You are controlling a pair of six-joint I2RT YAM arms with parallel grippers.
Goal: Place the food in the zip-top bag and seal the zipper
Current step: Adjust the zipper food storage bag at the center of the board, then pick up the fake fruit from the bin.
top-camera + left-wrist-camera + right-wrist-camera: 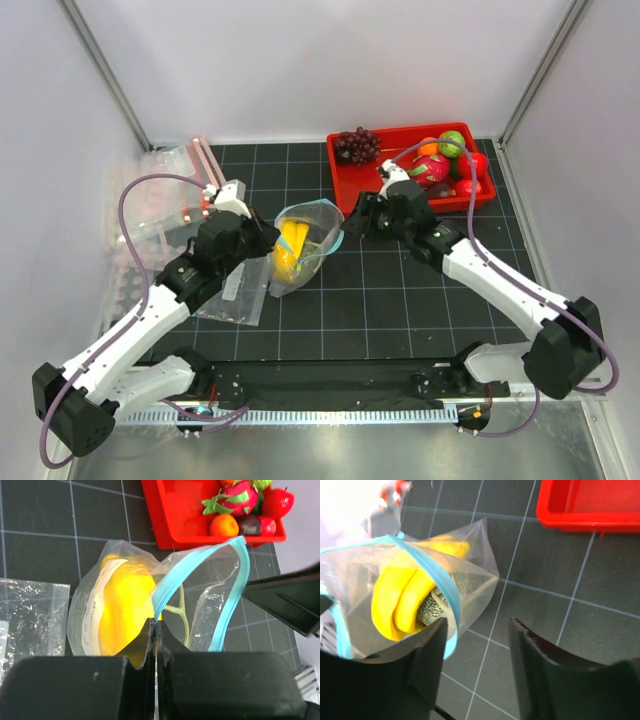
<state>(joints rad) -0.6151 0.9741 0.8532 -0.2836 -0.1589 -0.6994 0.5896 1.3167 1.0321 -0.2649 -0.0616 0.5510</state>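
The zip-top bag (pixel 305 240) stands on the black mat with its mouth wide open. Inside lie the yellow banana (pixel 122 610) and, under it, the netted green melon (pixel 432 610). My left gripper (pixel 156 622) is shut on the bag's rim, pinching the teal zipper (pixel 235 585) at the near left of the mouth. My right gripper (pixel 477 625) is open beside the bag's right side. Its left finger (pixel 432 645) rests next to the zipper (pixel 435 575), and nothing sits between the fingers. A small red round fruit (pixel 277 502) lies in the red tray.
The red tray (pixel 345 170) at the back right holds dark grapes (pixel 357 145), a pink dragon fruit (pixel 430 170) and other toy fruits. Spare clear bags (pixel 165 195) with pink-red strips lie at the left. Another flat bag (pixel 235 295) sits under the left arm.
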